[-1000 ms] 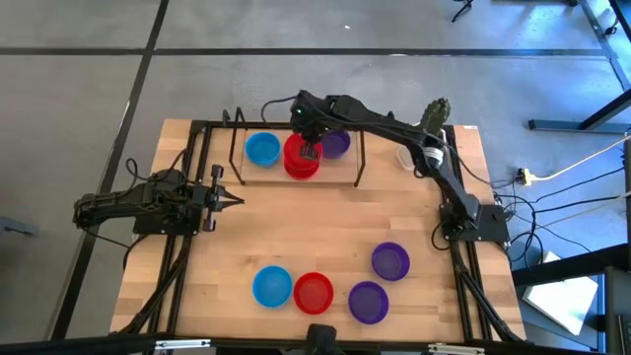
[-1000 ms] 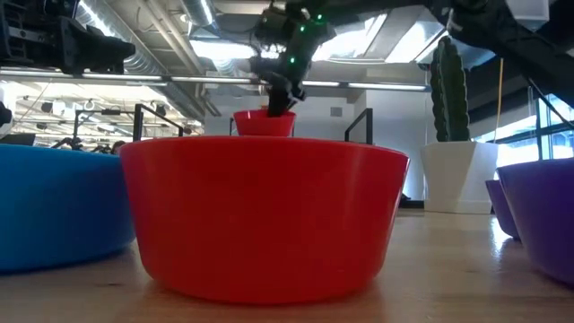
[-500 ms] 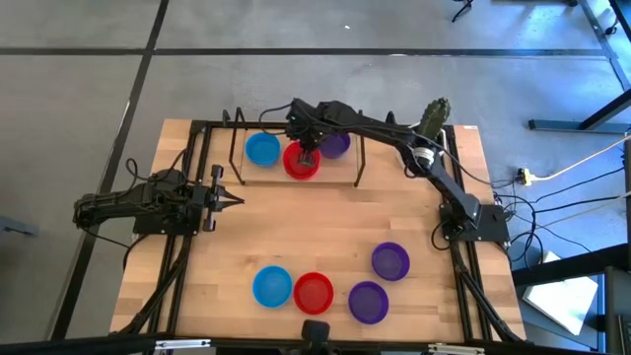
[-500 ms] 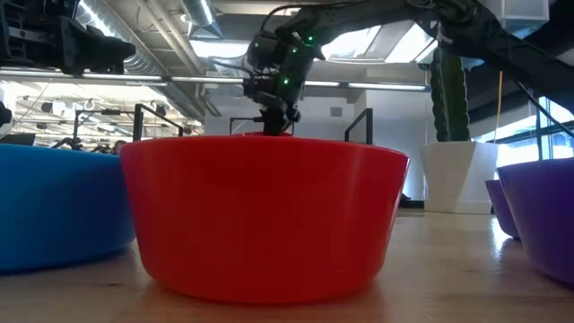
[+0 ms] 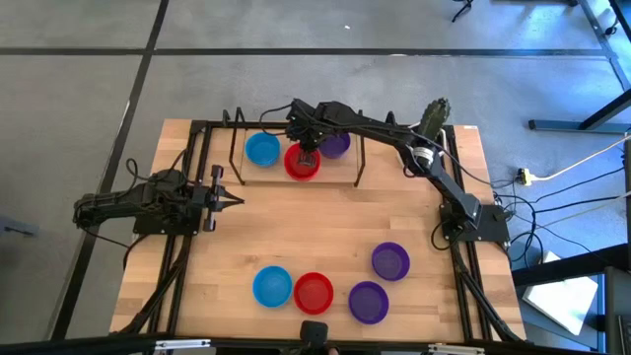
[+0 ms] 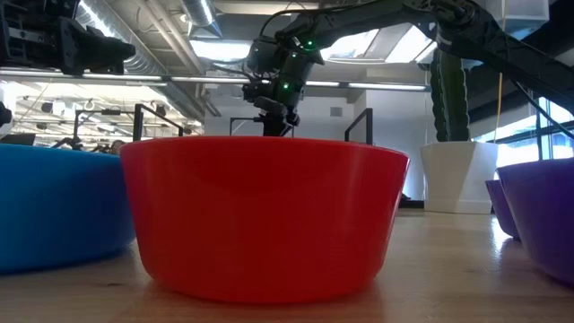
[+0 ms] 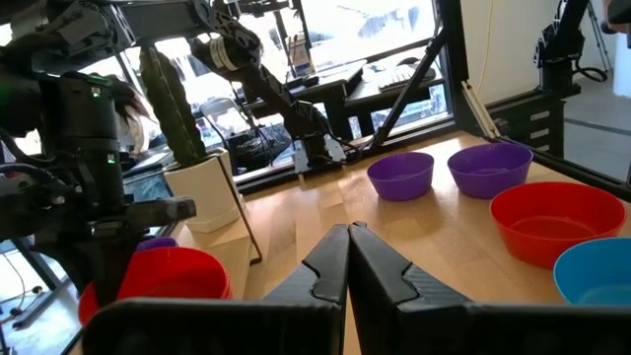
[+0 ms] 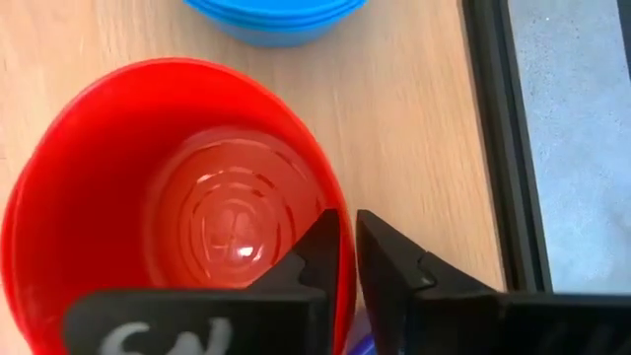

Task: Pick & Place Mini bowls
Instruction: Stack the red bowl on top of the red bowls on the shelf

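Over at the desk's [image 5: 325,227] left edge the left claw [image 5: 237,200] waits, fingers pressed together, holding nothing. Along the far side sit a blue bowl [image 5: 262,149], a red bowl [image 5: 302,162] and a purple bowl [image 5: 336,145] under the black frame. The right claw [image 8: 345,251] straddles the red bowl's rim, fingers parted just slightly around its wall. Nearer me, 1 blue [image 5: 272,286], 1 red [image 5: 314,293] and 2 purple bowls [image 5: 369,302] rest on the wood, with a cactus pot [image 6: 456,175] at the far right.

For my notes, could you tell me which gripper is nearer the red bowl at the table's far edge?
Right. The right gripper is at that red bowl, straddling its rim; the left gripper waits apart, toward the table's left side.
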You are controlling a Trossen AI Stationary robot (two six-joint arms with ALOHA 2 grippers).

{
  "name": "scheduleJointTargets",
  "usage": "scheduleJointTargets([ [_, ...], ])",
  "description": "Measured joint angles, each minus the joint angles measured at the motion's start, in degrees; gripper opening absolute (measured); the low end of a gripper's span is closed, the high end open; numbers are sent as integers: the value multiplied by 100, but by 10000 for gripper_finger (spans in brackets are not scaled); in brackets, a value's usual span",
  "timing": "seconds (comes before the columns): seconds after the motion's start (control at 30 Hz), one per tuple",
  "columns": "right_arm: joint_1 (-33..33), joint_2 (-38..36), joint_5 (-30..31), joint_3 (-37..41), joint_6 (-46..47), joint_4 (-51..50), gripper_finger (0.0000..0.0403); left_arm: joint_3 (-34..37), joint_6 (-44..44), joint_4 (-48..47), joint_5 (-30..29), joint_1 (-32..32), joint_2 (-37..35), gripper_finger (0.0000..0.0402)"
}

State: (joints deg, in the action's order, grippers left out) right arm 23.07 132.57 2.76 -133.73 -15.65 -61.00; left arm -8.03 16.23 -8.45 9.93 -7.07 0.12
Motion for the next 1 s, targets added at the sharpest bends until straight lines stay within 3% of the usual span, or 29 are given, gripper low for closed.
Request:
scheduleJointTargets([
  [0.47, -2, -217, 20, -116, -5, 288, 156, 2, 4, -42, -2, 2, 2, 3],
  [0.63, -10, -536, 75, -126, 162, 524, 176, 0, 4, -43, -2, 2, 2, 3],
  [0.73, -91, -601, 677, -127, 221, 470, 155, 1, 2, -43, -2, 1, 2, 3],
  [0.83, -260, -599, 1490, -102, 124, 387, 78, 2, 2, -43, -2, 0, 2, 3],
  [0.9, -408, -601, 1524, 15, -71, 464, 22, 1, 2, -42, -2, 0, 2, 3],
  [1.0, -594, -599, 1495, 259, -150, 585, 15, 0, 2, -43, -2, 2, 2, 3],
])
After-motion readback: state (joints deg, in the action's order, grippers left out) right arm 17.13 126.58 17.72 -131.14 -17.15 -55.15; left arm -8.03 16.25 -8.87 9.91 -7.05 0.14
